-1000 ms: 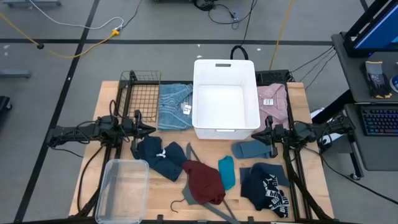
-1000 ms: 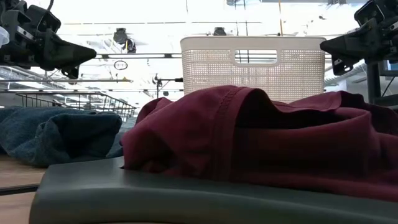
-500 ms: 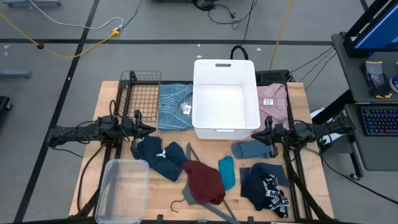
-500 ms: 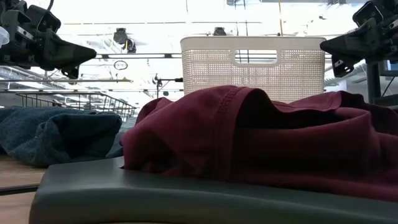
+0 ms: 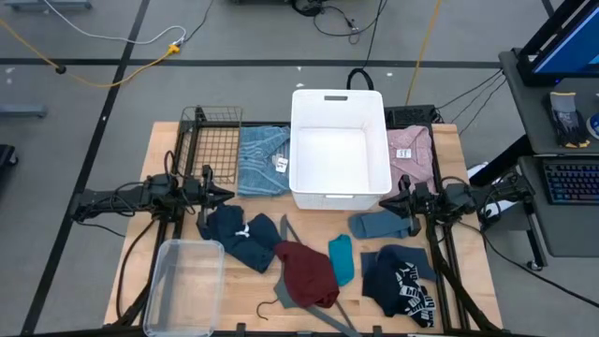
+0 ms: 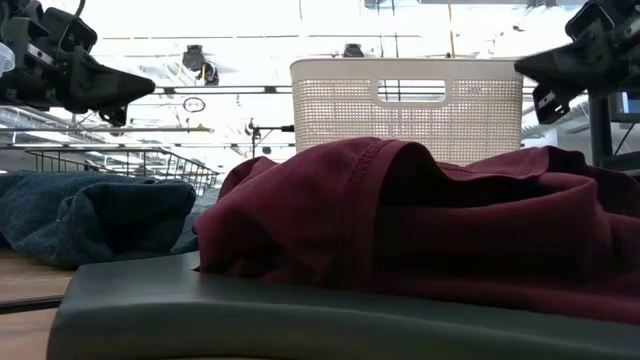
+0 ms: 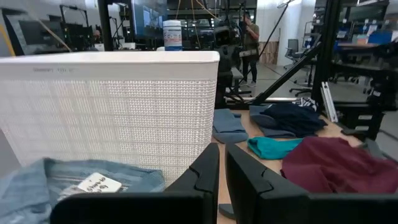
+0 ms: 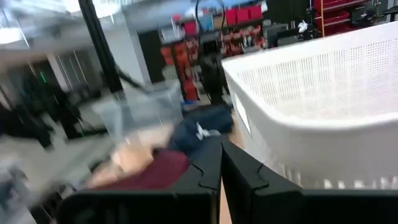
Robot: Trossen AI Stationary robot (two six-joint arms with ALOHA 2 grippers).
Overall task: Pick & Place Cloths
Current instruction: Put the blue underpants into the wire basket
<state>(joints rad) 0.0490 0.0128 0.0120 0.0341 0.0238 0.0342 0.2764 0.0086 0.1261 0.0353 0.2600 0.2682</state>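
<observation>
Wooden table (image 5: 459, 168), white basket (image 5: 340, 147), clear bin (image 5: 184, 285), scattered cloths (image 5: 306, 271)

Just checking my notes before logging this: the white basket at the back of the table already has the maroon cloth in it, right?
Not quite. The high view shows the white basket empty; the maroon cloth lies on the table in front of it, over the grey hanger.

No text, brand or number is readable: the white tag (image 7: 93, 185) on the folded light-blue cloth (image 7: 56, 180) and the white print (image 5: 408, 292) on the navy cloth (image 5: 398, 281) are too small.
</observation>
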